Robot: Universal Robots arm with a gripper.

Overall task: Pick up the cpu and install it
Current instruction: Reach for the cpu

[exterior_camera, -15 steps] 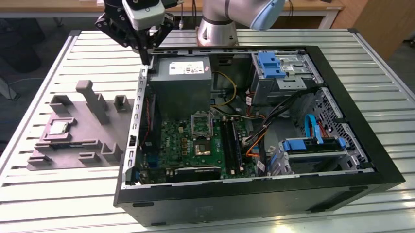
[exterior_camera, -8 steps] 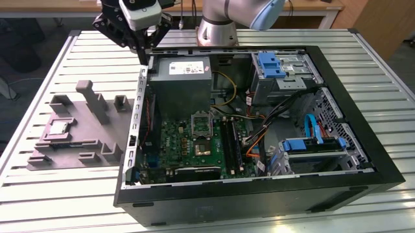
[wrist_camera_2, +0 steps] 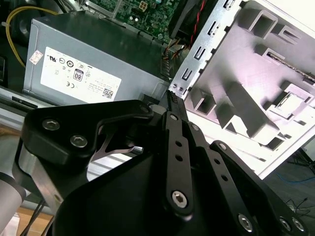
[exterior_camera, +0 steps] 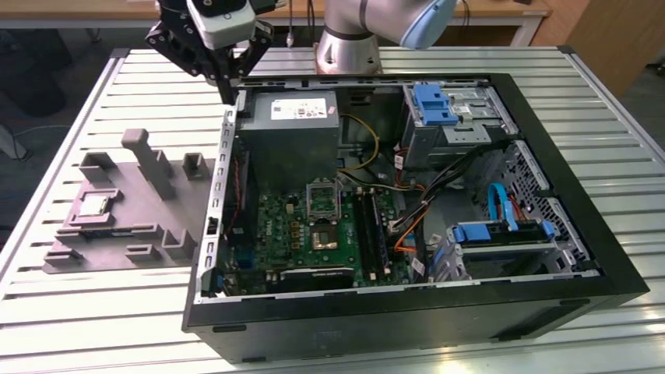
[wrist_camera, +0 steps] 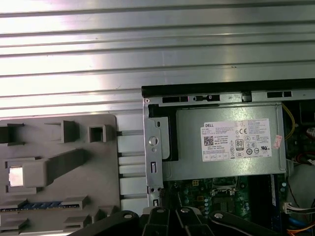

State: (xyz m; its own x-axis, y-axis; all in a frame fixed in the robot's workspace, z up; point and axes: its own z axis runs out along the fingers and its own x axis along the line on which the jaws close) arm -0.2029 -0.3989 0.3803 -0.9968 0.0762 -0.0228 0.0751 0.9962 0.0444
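While the gripper hangs over a far corner of the open computer case, the cpu lies in a small square pocket in the grey tray. The tray sits flat on the metal table, just beside the case, on the exterior view's left. The cpu's pale, shiny top faces up. Nothing touches it.

The cpu is well apart from the gripper. In the exterior view it lies lower down and more to the left, and tall grey posts on the tray stand between the two.

The gripper's two black fingers are pressed together with nothing between them. Their tips point down at the thin metal wall of the case. They are close to the big grey box with the white label.

In the first wrist view, the fingers hang over that wall, with the tray on one side and the grey box on the other. In this view the cpu looks like a bright little square, out by the far side of the tray.

Inside the case there is a green board. On it sits the dark socket with a silver frame, next to the grey box. The case wall stands between the socket and the cpu.
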